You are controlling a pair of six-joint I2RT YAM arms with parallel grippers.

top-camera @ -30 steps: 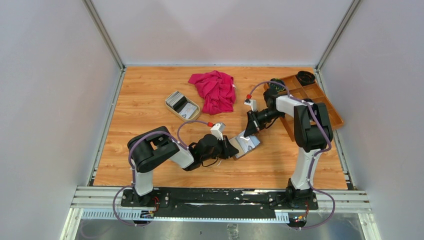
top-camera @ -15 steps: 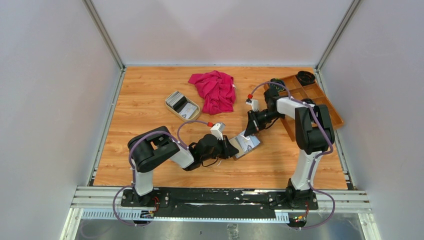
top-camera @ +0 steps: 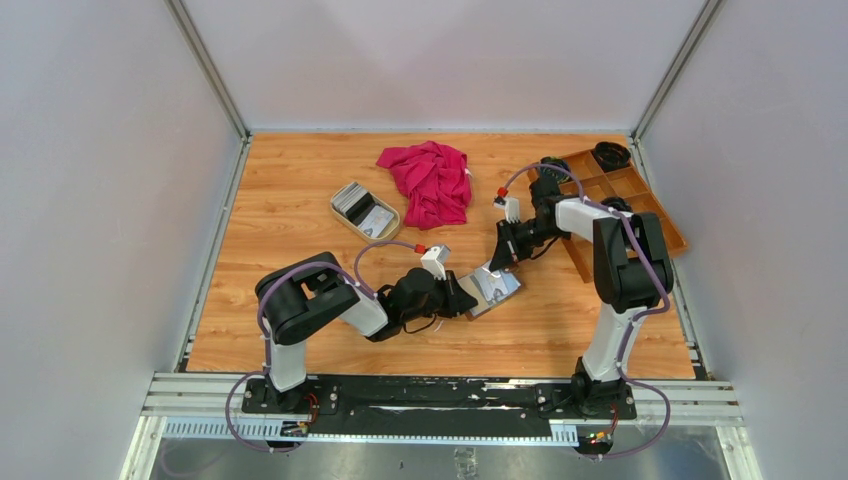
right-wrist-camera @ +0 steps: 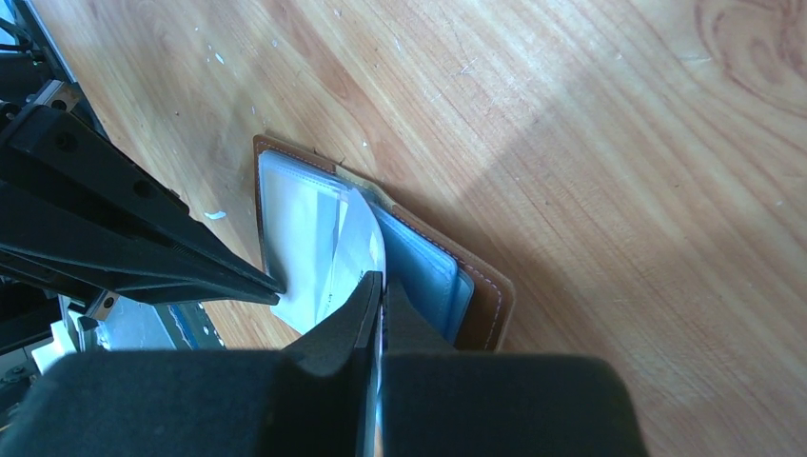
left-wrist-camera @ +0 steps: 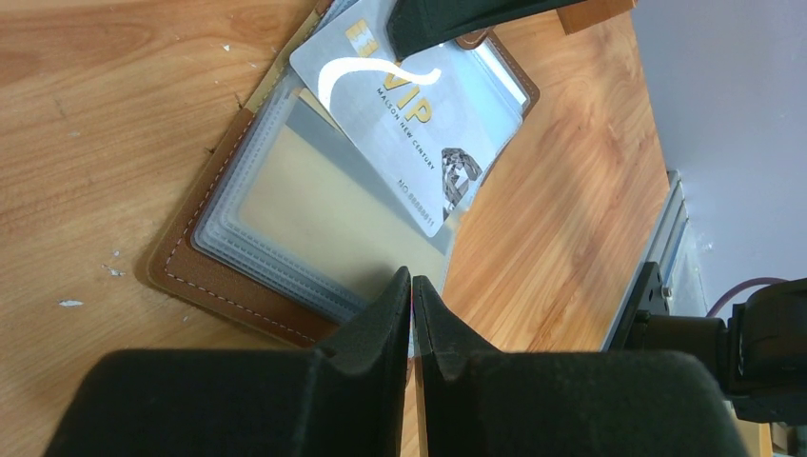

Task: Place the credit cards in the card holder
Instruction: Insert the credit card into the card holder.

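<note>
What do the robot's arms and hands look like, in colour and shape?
The left arm and right arm have black joints and white links. A purple-grey cable loops along each, with a red plug near the wrist. The left hand and right hand have black wedge-shaped fingers.

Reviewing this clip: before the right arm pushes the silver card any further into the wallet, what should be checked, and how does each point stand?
1. Brown leather card holder lies open and flat on the wooden table: ok.
2. Right gripper is shut on the silver VIP card: ok.
3. Left gripper pinches a clear plastic sleeve and lifts it: ok.
4. Card edges are square with the sleeve opening: not ok, the card sits skewed.
5. Card's leading corner is inside a pocket: cannot tell.
6. More cards wait in the beige oval dish: ok.
</note>
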